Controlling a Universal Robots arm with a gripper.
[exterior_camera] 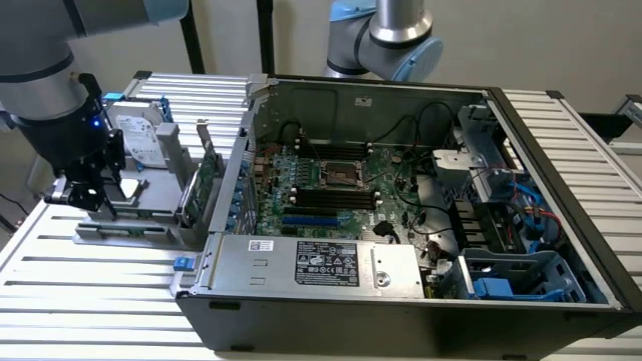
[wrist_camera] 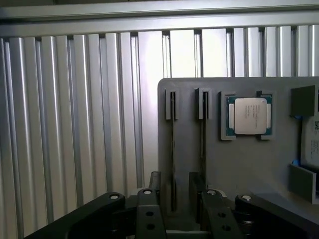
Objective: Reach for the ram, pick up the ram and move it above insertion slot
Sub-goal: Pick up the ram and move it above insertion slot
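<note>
Fingers: I am holding my black metal fingers point(wrist_camera: 149, 211) partly open, gripping nothing. In the exterior view they point(exterior_camera: 86, 197) are hanging low at the exterior view's left, over the grey holder.
Ram: the thin, long ram stick point(wrist_camera: 172, 149) is standing on edge in a narrow groove of the grey plastic holder plate point(wrist_camera: 239, 169), showing as a dark line. It is running between my two fingers, and I cannot tell whether either one is touching it.
Second stick: another thin stick point(wrist_camera: 203, 142) is sitting edge-up in the neighbouring groove, just beside my other finger.
Processor: a square silver-capped processor chip point(wrist_camera: 249, 115) with a green border is resting in a recess of the same plate, beside the second groove.
Table: the ribbed silver aluminium table point(wrist_camera: 75, 124) is carrying the plate and the case.
Case: the open black computer case point(exterior_camera: 401, 316) is lying on its side at the exterior view's right of the holder. The black insertion slots point(exterior_camera: 336, 197) on its green motherboard point(exterior_camera: 301, 169) are lying well apart from the ram.
Expansion card: a taller green card with a metal bracket point(exterior_camera: 206, 180) is standing upright between my arm and the case.
Hard drive: a silver hard drive point(exterior_camera: 135, 135) is standing upright just beside my wrist.
</note>
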